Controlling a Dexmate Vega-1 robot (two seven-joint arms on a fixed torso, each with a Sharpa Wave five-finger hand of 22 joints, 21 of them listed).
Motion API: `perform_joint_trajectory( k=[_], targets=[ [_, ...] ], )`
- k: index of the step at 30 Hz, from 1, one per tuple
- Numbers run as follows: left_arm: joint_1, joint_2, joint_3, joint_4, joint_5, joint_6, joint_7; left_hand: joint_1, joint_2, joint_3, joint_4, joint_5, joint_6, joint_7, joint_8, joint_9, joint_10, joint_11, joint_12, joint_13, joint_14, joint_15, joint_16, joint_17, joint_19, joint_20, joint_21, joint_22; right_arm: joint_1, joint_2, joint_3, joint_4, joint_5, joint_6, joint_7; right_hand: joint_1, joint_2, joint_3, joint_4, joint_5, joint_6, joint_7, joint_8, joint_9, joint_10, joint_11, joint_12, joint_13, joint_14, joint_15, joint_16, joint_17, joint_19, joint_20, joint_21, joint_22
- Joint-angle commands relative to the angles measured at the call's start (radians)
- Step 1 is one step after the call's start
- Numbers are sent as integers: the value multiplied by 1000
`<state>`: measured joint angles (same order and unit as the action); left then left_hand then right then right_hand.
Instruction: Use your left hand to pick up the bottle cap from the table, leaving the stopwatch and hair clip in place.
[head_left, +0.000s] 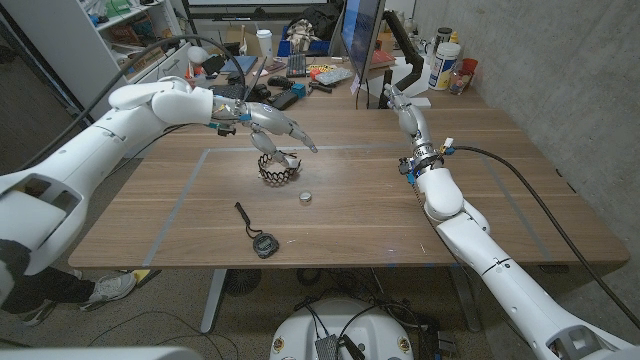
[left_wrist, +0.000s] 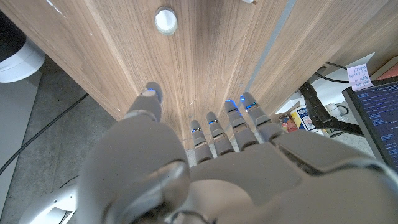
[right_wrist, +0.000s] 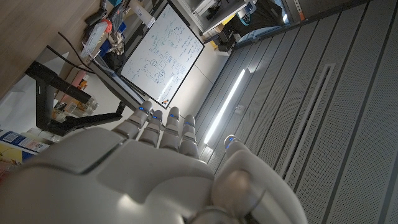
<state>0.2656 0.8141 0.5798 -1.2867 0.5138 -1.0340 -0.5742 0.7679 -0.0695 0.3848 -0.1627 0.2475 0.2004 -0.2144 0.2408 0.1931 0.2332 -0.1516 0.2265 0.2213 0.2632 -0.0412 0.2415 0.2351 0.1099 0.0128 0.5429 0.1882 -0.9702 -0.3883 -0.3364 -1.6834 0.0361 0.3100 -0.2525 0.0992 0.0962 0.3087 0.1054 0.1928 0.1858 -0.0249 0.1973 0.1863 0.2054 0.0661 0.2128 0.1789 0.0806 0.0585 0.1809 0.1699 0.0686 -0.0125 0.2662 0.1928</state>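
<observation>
The small white bottle cap (head_left: 305, 197) lies on the wooden table near its middle, and the left wrist view shows the cap (left_wrist: 165, 20) beyond the fingertips. The black spiky hair clip (head_left: 278, 167) sits just behind and left of it. The black stopwatch (head_left: 263, 243) lies nearer the front edge, its cord trailing back-left. My left hand (head_left: 275, 128) hovers above and behind the hair clip, its fingers (left_wrist: 214, 127) spread and holding nothing. My right hand (head_left: 403, 103) is raised at the back right, fingers (right_wrist: 163, 121) straight, nothing in it.
Clutter fills the table's back edge: a monitor (head_left: 360, 35), bottles (head_left: 444, 62), a keyboard (head_left: 297, 64) and small boxes. Pale tape lines (head_left: 190, 190) mark a rectangle on the tabletop. A black cable (head_left: 530, 190) runs along my right arm.
</observation>
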Motion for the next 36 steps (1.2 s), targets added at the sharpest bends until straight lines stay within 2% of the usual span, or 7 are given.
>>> perform_joint_trajectory(
  k=[1, 15, 21, 29, 36],
  targets=[
    [7, -6, 10, -1, 72, 0, 42, 12, -1, -1, 5, -2, 10, -5, 6, 4, 4, 0, 7, 3, -4, -92, -5, 4, 1, -2, -6, 4, -5, 1, 0, -10, -15, -5, -15, -7, 2, -1, 1, 7, 13, -1, -2, 2, 9, 1, -2, 4, 3, 2, -3, 1, 3, 2, -2, 5],
    [5, -15, 26, 14, 112, -22, 82, 16, 1, -4, 13, -5, 27, -3, 12, 5, 13, 2, 13, 8, -1, -89, -4, 10, 2, -1, -7, 5, -6, 5, 0, -17, -25, -15, -24, -7, 1, -1, 1, 7, 15, 0, -2, 2, 9, 3, -2, 4, 2, 4, -3, 1, 4, 2, -3, 5],
    [19, -12, 20, -5, 147, -16, 114, 17, 1, -6, 16, -6, 33, -4, 14, 6, 13, -1, 15, 11, 2, -86, -3, 12, 5, -2, -7, 5, -7, 6, 1, -17, -27, -16, -26, -7, 1, -2, 1, 8, 15, 0, -2, 2, 10, 3, -2, 4, 3, 3, -3, 1, 4, 2, -4, 5],
    [39, -4, 10, -43, 262, -6, 201, 21, 1, -8, 17, -6, 39, -4, 15, 6, 16, -3, 19, 14, 6, -84, -3, 16, 11, -3, -5, 6, -8, 8, 3, -16, -29, -16, -29, -7, 1, -2, 0, 8, 15, 0, -2, 2, 9, 2, -2, 4, 3, 3, -3, 1, 4, 2, -5, 5],
    [35, -2, 23, -46, 279, -4, 213, 29, 3, -8, 18, -6, 47, -4, 18, 7, 4, 0, 17, 17, 6, -83, -3, 19, 9, -1, -7, 6, -7, 10, 4, -14, -29, -14, -29, -7, 1, -2, 0, 8, 16, 0, -2, 2, 11, 3, -2, 4, 3, 3, -3, 1, 4, 2, -6, 5]
  ],
)
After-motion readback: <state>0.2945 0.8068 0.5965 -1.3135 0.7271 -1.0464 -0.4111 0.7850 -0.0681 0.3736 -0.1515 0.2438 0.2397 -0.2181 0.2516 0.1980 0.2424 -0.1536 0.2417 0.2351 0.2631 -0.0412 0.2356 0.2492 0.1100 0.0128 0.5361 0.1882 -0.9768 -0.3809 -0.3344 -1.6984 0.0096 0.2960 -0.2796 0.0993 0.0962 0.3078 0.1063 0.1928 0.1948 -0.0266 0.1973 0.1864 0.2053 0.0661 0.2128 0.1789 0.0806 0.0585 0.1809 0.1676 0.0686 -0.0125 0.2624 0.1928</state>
